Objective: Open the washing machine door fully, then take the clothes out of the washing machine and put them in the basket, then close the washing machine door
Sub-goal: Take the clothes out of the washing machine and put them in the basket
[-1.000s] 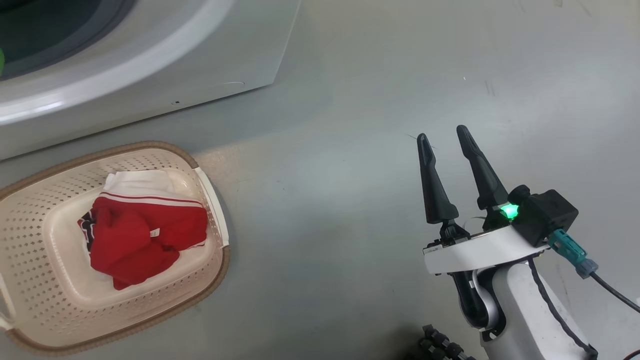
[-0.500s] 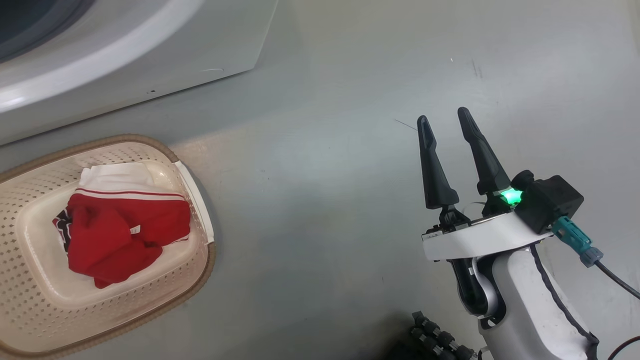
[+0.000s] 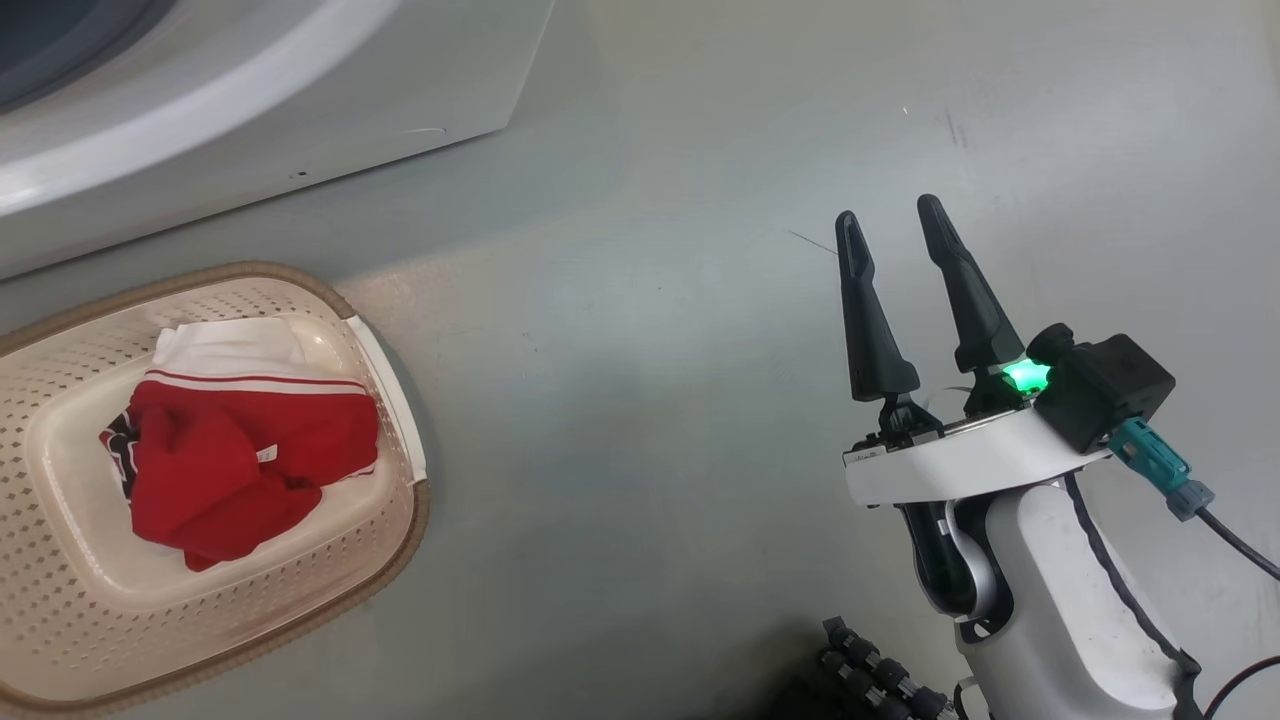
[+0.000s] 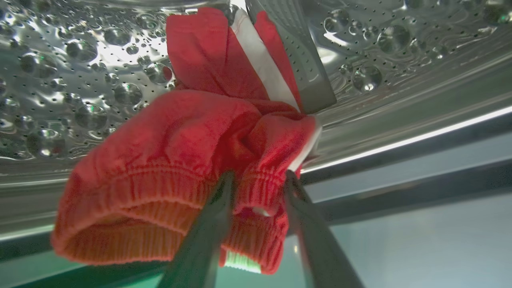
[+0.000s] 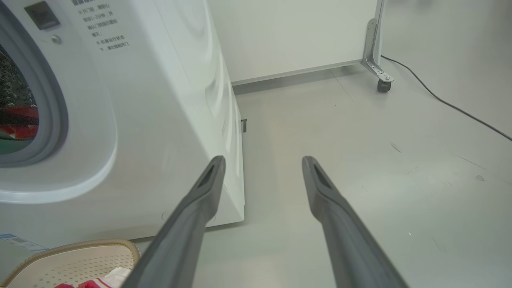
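Inside the steel drum of the washing machine, my left gripper is closing on the ribbed waistband of a red garment with a white stripe. The basket stands on the floor in front of the machine and holds red clothes with white trim. My right gripper hovers open and empty over bare floor, well to the right of the basket. In the right wrist view, the right gripper points past the machine's front corner, and the basket's rim sits at the lower left. The door is out of view.
A white panel on a caster wheel stands behind the machine, with a black cable trailing across the floor. A black ribbed part sits at the bottom edge of the head view, beside my right forearm.
The head camera has shifted, so the machine and basket sit further left in the picture. My right gripper has edged slightly up the view, still open.
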`<state>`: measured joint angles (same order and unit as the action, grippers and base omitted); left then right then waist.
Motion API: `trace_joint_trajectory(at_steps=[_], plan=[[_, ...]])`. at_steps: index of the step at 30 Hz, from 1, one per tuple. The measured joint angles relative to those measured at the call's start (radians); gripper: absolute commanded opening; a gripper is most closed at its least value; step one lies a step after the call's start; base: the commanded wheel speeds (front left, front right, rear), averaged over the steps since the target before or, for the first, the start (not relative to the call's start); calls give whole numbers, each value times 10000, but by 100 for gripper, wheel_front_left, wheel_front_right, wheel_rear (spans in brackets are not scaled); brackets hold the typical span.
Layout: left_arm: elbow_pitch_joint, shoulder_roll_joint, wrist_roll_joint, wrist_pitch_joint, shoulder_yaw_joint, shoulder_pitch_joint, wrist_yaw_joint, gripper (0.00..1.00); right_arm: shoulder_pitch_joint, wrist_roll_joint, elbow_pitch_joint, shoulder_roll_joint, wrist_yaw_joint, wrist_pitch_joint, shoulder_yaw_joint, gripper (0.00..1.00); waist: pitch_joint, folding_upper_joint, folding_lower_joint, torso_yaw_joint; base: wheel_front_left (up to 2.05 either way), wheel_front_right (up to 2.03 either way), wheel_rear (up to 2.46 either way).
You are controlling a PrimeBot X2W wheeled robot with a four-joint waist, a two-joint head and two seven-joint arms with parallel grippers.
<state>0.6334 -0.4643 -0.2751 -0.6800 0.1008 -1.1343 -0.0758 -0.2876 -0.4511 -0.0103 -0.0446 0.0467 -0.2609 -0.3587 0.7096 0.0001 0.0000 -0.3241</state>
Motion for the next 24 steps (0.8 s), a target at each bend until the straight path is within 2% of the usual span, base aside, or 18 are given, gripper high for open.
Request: trace_joint_trajectory(at_steps=[1,2,13,24], plan=[[27,0,-25,-69,12,-18,-6,20,-32,-42,38,0,0,0,-4,100,8,0,0,4,0,0,0],[54,2,-56,-69,12,-33,-8,0,-86,-81,52,0,0,0,-4,100,16,0,0,7,0,0,0],[98,0,-79,-4,61,-93,-54,0,-218,-82,67,0,0,0,79,100,37,0,0,47,0,0,0],[-96,299,-71,1555,144,-71,-132,0,-222,111,-21,-2,0,0,391,100,-242,0,0,357,0,0,0]])
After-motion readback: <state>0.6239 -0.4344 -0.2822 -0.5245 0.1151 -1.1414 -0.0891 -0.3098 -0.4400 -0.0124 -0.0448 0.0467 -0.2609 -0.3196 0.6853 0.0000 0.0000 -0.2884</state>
